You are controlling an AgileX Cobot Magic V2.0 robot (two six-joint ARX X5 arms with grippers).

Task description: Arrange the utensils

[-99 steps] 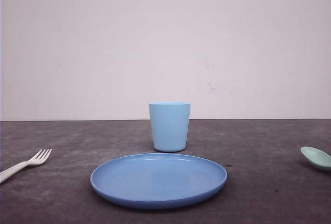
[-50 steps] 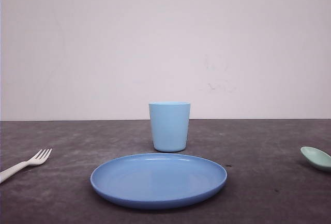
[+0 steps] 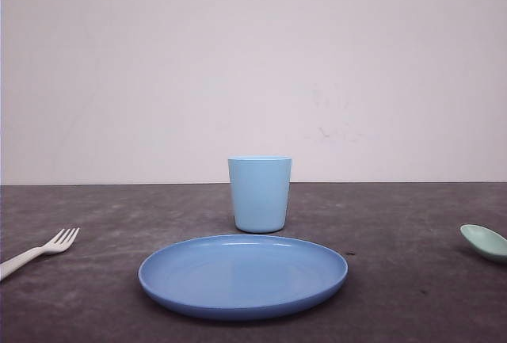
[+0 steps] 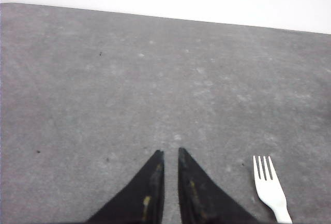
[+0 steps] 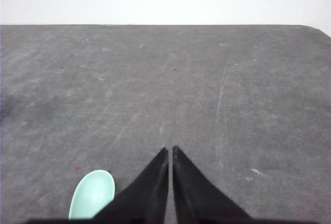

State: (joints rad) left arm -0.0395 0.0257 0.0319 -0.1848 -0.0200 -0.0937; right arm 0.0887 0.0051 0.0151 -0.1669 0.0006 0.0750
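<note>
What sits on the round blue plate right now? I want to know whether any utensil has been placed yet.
Nothing lies on the round blue plate; its surface is bare. The white plastic fork and mint-green plastic spoon lie on the table at either side. The light blue cup stands behind it, its inside hidden.

My left tool (image 4: pixel 171 154) is closed: its two black fingers (image 4: pixel 150 193) taper to tips separated by a thin slit, gripping nothing, held above the surface (image 4: pixel 155 79). My right tool (image 5: pixel 170 151) has the same configuration, tips nearly meeting, nothing between them, raised above the surface.
</note>
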